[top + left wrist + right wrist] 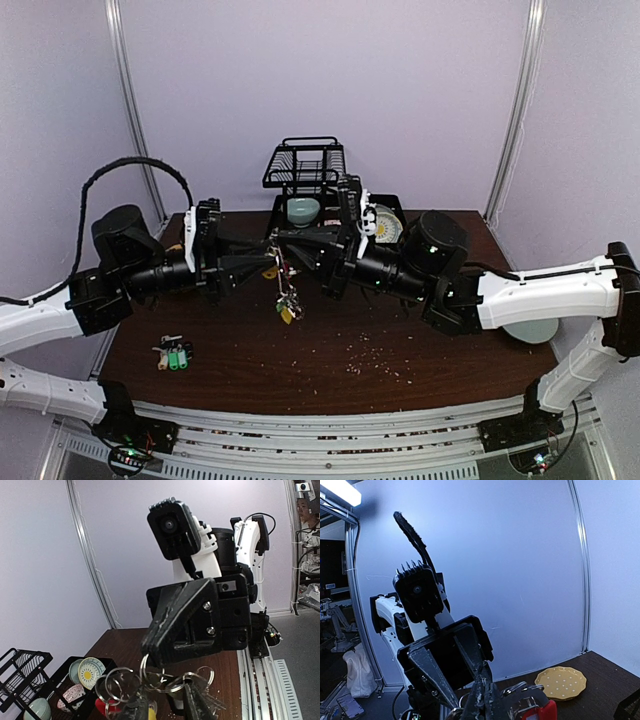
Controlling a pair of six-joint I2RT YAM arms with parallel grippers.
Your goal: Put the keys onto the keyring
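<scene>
Left hand [268, 262] over table [450, 335] (lilac walls [400, 90])

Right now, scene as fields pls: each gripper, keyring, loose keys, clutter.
right gripper: shut on the keyring, held above the table
left gripper: fingers apart at the ring cluster; grip unclear
keyring: hangs between both grippers, keys and tags dangling
loose keys: on the table, front left, green tags visible, not yet on the ring
clutter: dish rack, bowl, plate at the far edge
</scene>
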